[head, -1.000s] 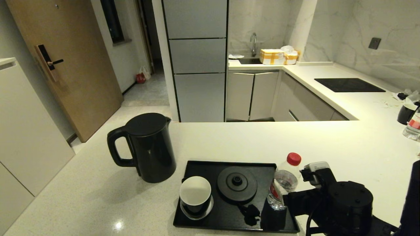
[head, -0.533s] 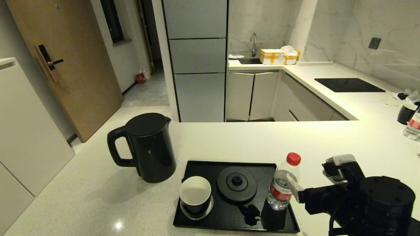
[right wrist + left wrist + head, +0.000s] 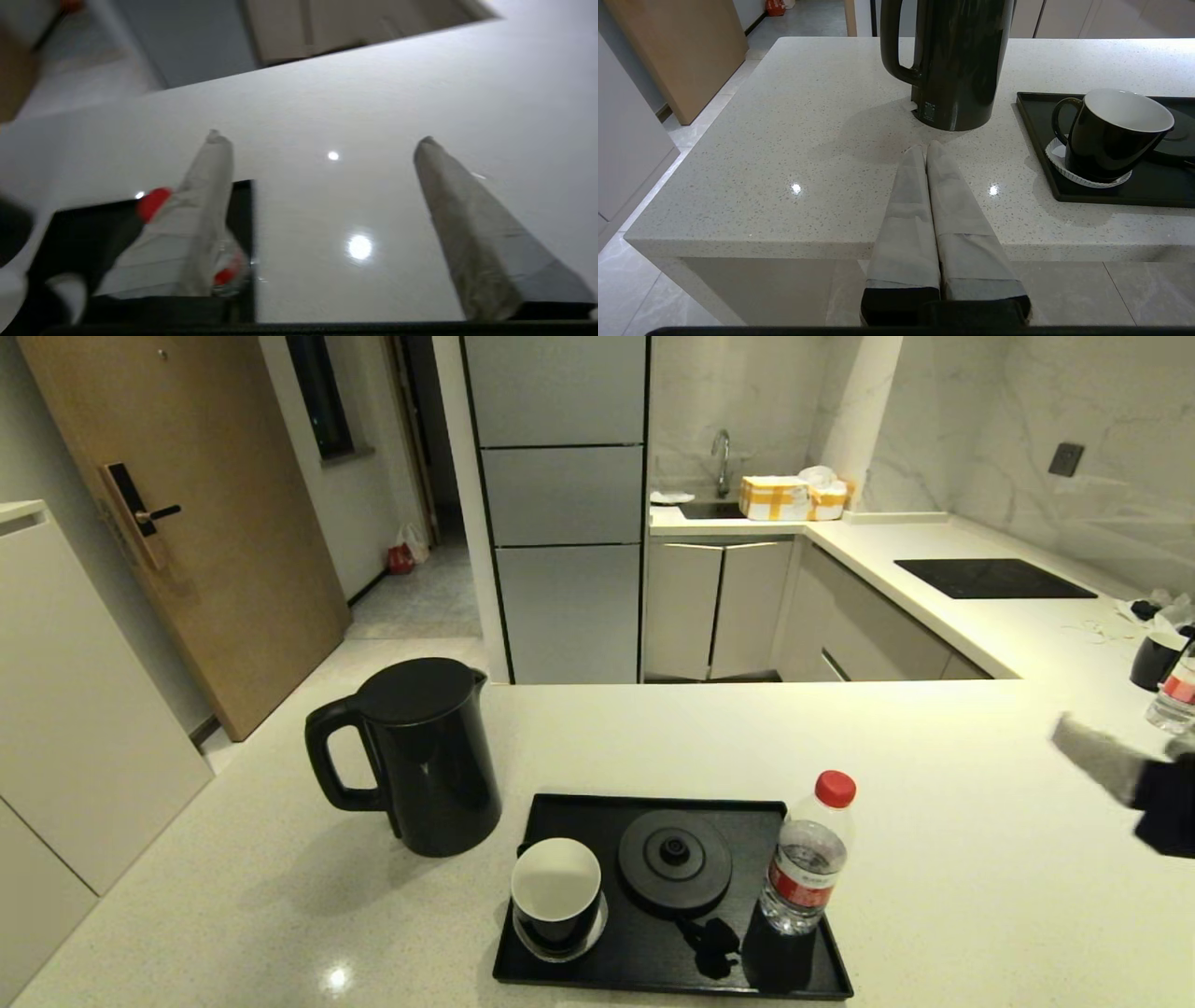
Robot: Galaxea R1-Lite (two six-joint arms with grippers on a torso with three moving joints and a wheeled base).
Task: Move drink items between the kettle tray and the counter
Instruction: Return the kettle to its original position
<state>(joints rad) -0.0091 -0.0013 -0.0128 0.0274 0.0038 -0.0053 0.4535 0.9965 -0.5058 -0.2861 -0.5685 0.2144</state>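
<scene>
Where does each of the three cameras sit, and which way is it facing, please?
Head view: high on the robot, looking down over the off-white speckled counter; only the right gripper shows, at the right edge.
Left wrist view: low behind the shut left gripper, facing the tall glossy black kettle.
Right wrist view: behind the open right gripper, above the counter.
Shared: all show the flat black tray; the red-capped clear bottle appears in head and right wrist views.

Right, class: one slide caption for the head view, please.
Red-capped clear plastic bottle standing on the flat black tray; tall glossy black kettle on the speckled counter; right gripper far off.
</scene>
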